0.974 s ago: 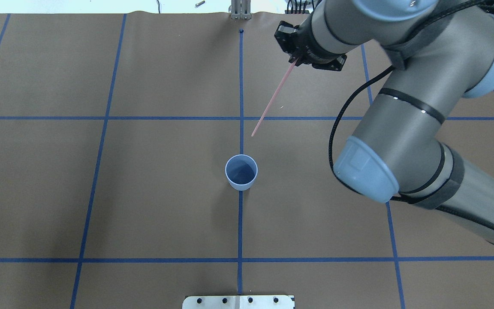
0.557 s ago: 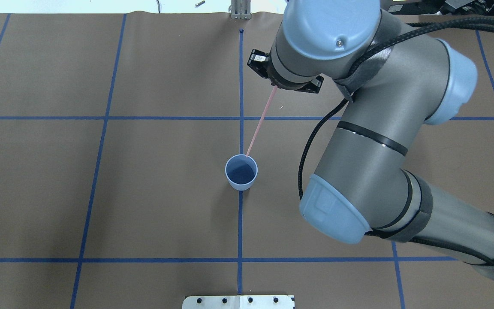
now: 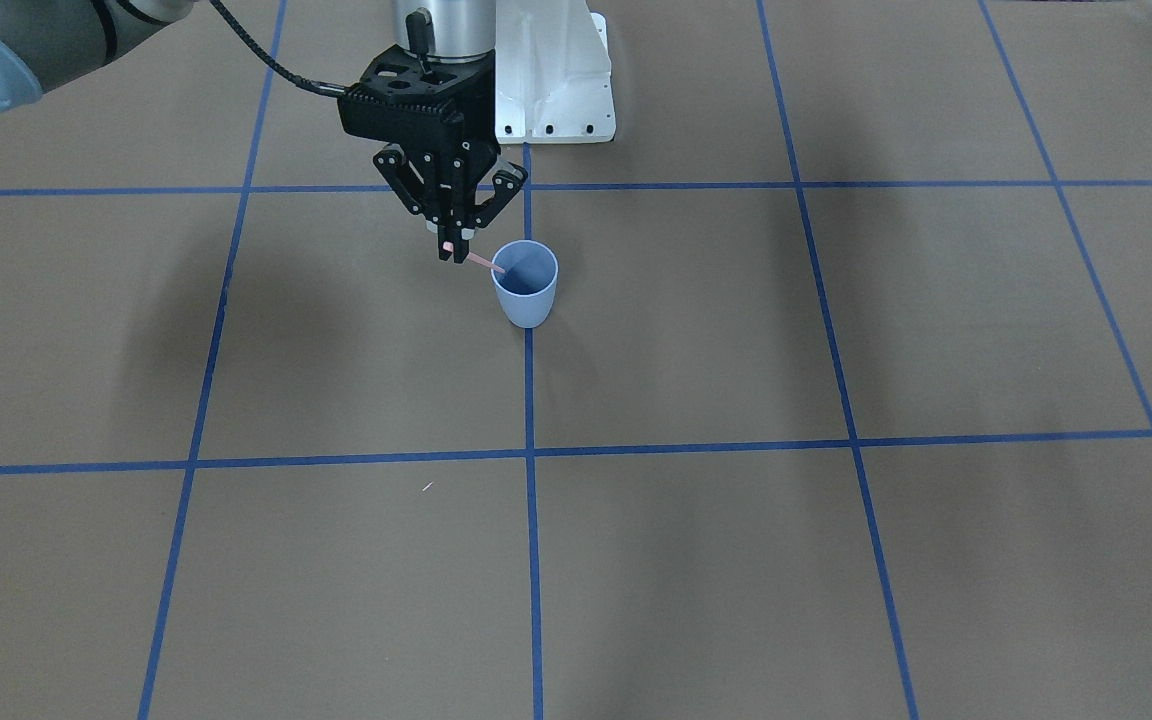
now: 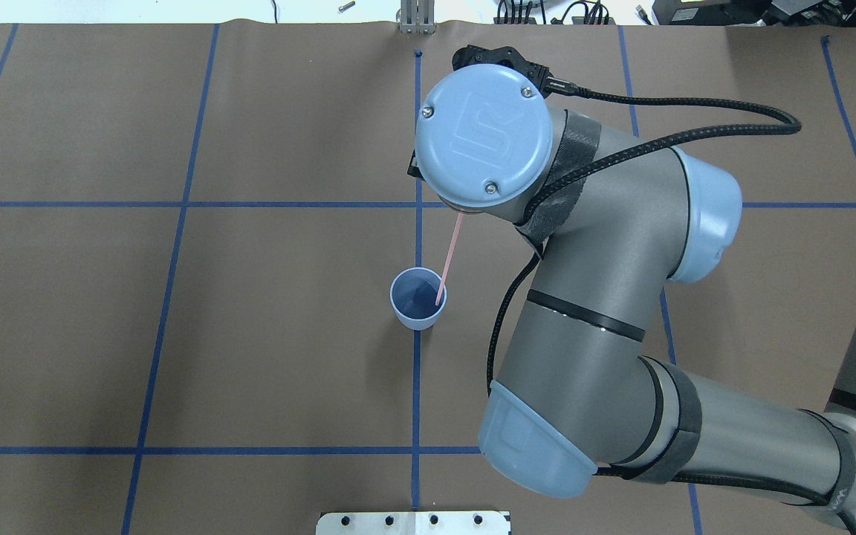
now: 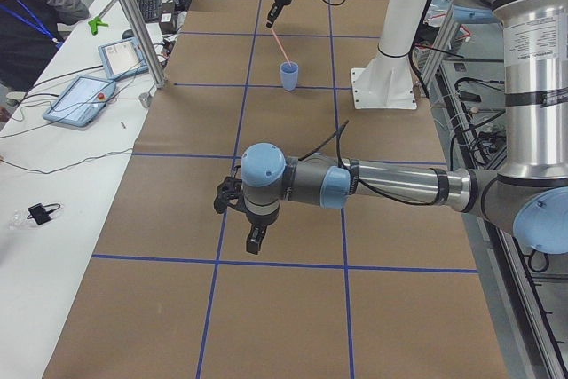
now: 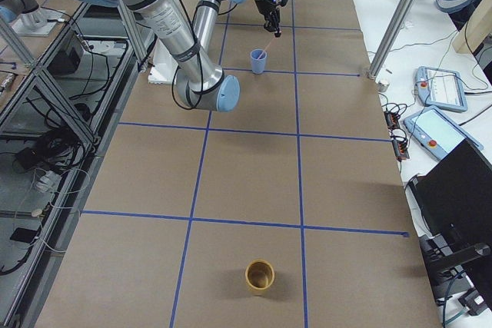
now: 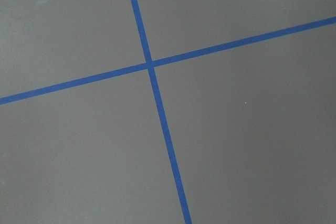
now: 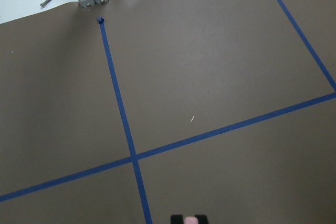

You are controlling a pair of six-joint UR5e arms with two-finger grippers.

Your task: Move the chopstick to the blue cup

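Observation:
The blue cup [image 4: 407, 299] stands upright on the centre tape line, also seen in the front view [image 3: 526, 296]. My right gripper [image 3: 454, 250] is shut on the thick end of the pink chopstick [image 4: 449, 255] and holds it slanted just above and beside the cup. The stick's lower tip lies inside the cup's rim [image 3: 498, 268]. In the overhead view the wrist hides the gripper. The stick's pink end shows at the bottom of the right wrist view [image 8: 190, 221]. My left gripper [image 5: 254, 239] hangs over bare table far from the cup; I cannot tell if it is open.
A yellow-brown cup [image 6: 259, 276] stands far off toward the table's right end. The white robot base plate [image 3: 551, 80] lies behind the blue cup. A side table with tablets [image 5: 80, 99] and a seated operator runs along the far edge.
My right arm has swung toward the blue cup, carrying the chopstick. Its tip went from short of the cup, to the rim, to inside the cup.

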